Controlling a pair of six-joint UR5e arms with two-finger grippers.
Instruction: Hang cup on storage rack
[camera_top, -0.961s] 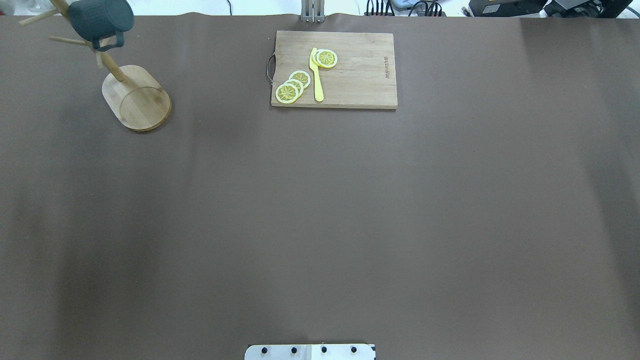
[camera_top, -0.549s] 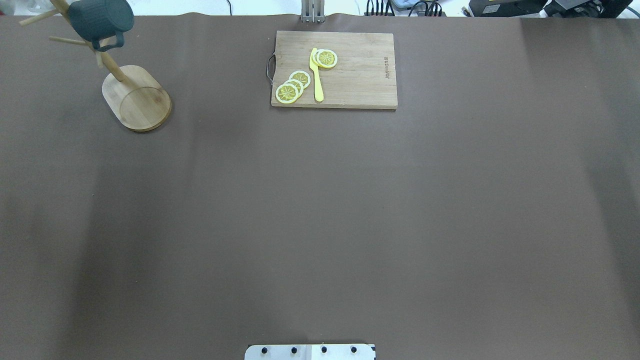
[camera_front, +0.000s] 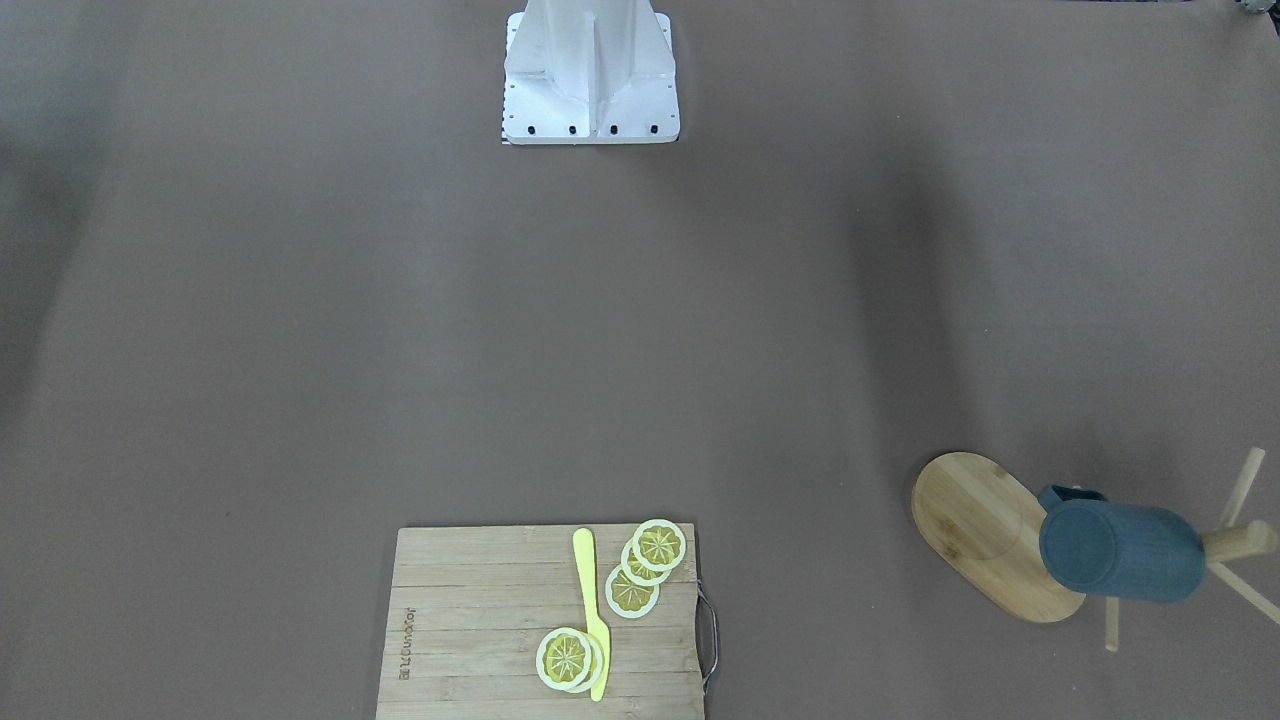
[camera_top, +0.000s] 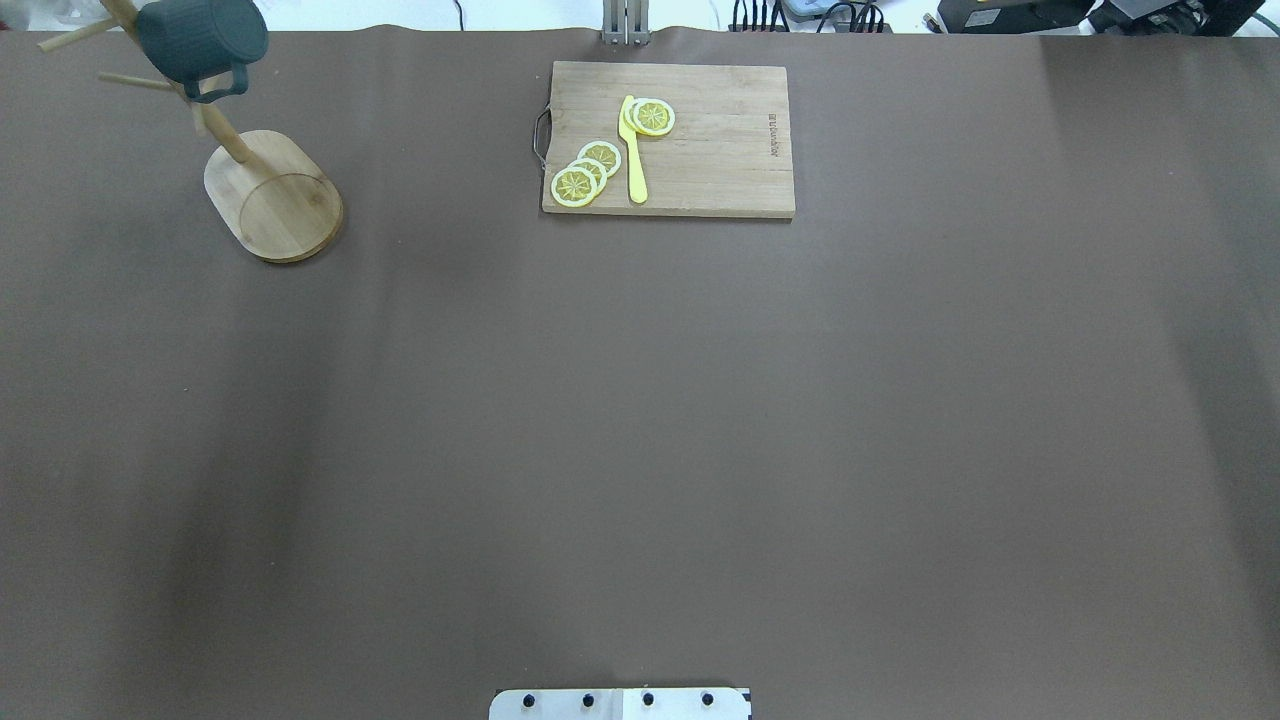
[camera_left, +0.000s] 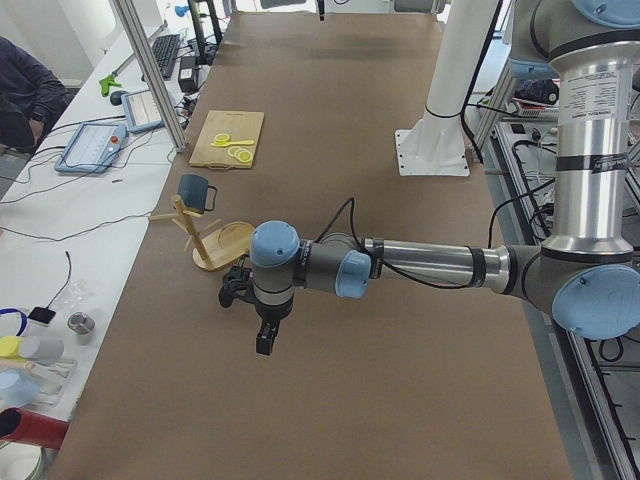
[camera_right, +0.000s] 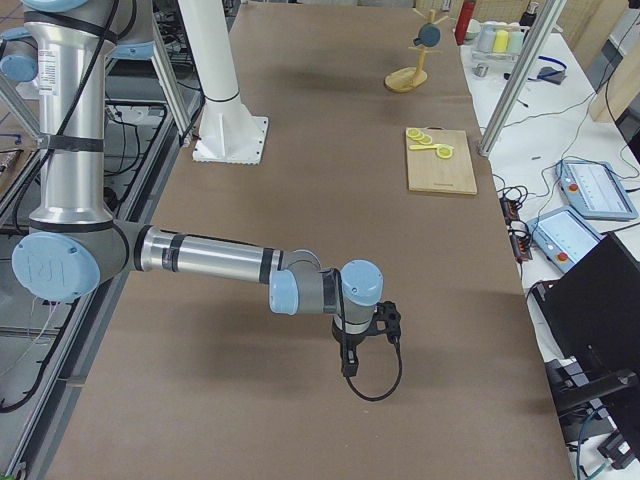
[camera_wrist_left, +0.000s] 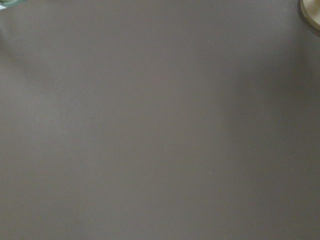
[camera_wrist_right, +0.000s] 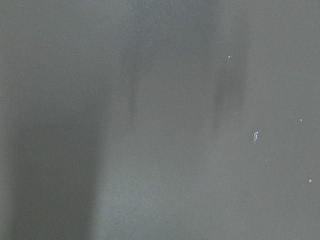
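Note:
The blue-grey cup (camera_top: 200, 38) hangs with its mouth over a peg of the bamboo storage rack (camera_top: 275, 195) at the far left corner of the table. It is seen again in the front-facing view as the cup (camera_front: 1120, 550) tilted over the rack's oval base (camera_front: 985, 530). My left gripper (camera_left: 263, 338) shows only in the exterior left view, pointing down over bare mat, a short way from the rack (camera_left: 222, 243); I cannot tell if it is open or shut. My right gripper (camera_right: 347, 362) shows in the exterior right view and at the top edge of the exterior left view, far from the rack (camera_right: 405, 80); its state is also unclear.
A bamboo cutting board (camera_top: 700, 150) with lemon slices (camera_top: 585, 172) and a yellow knife (camera_top: 632, 150) lies at the far middle. The robot's white pedestal (camera_front: 590, 75) stands at the near edge. A side bench with tablets, and a seated person (camera_left: 25, 95), lie beyond the table.

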